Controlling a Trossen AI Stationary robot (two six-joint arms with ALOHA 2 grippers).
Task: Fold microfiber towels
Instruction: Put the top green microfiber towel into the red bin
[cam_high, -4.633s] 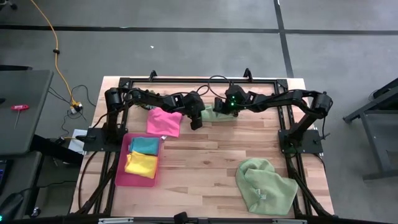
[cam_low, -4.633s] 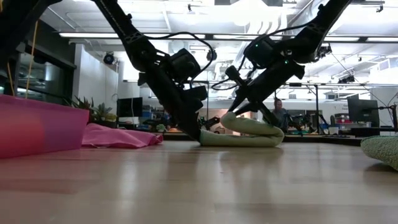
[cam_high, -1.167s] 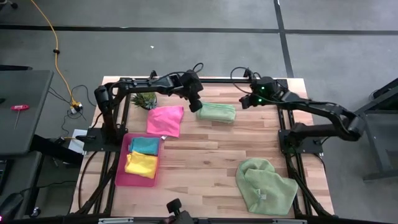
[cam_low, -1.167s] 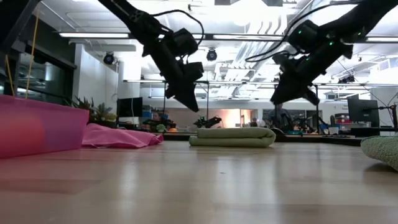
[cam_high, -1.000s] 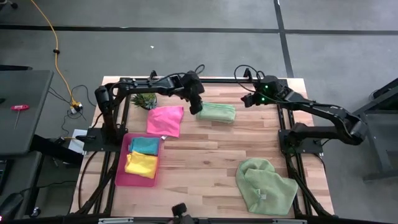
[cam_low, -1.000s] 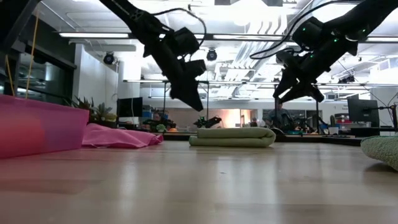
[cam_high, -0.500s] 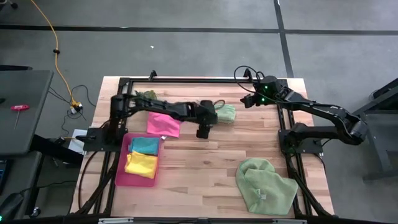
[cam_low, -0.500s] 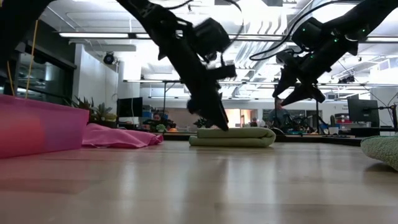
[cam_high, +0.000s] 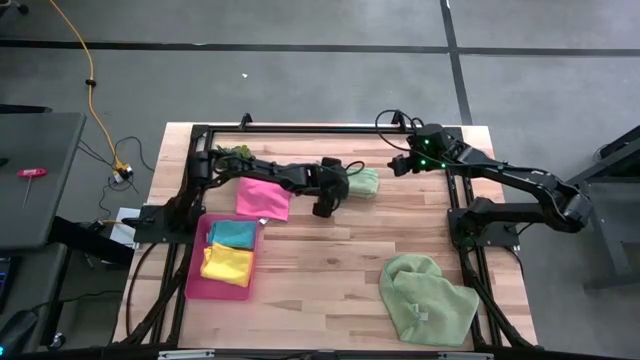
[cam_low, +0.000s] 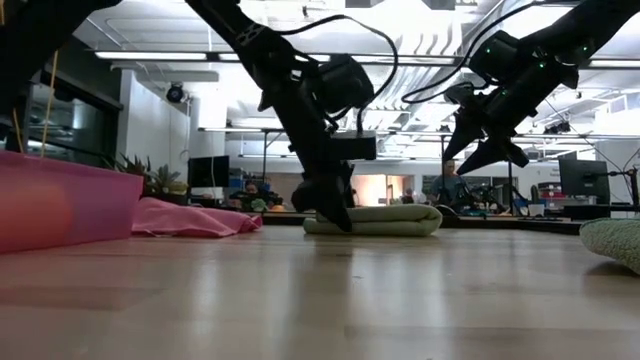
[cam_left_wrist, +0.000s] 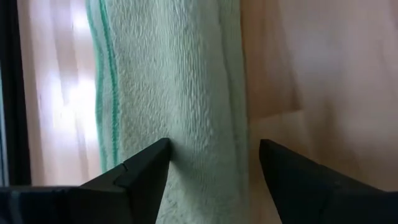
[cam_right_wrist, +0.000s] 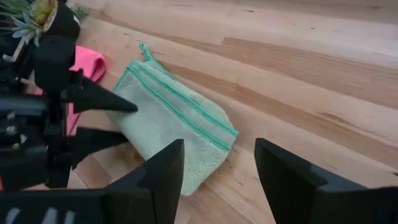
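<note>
A folded pale green towel (cam_high: 364, 182) lies flat at the table's far middle. My left gripper (cam_left_wrist: 214, 146) is down at its left end (cam_low: 335, 218), open, pointing down at a slant. One finger stands over the cloth, the other over the bare wood beside it. My right gripper (cam_high: 398, 165) hangs open and empty above the table, to the right of that towel. A hot pink towel (cam_high: 263, 197) lies spread to its left. A crumpled pale green towel (cam_high: 428, 298) lies at the near right. Folded teal (cam_high: 233, 233) and yellow (cam_high: 227, 264) towels lie in the pink tray (cam_high: 196, 262). My left gripper's open fingers come at the folded towel's left end (cam_left_wrist: 186, 134) from above at a slant. One fingertip (cam_left_wrist: 163, 149) is over the cloth. The other (cam_left_wrist: 266, 149) is over the table beside the towel's edge. I cannot tell whether either touches.
A small spiky plant (cam_high: 232, 153) stands at the far left beside the black frame rail (cam_high: 300, 129). Bare wood (cam_high: 320, 270) lies between the tray and the crumpled towel.
My left gripper has swung from above the folded towel's far left corner toward the near edge and down to the towel's left end, rolling as it went. The towel has stayed where it was.
</note>
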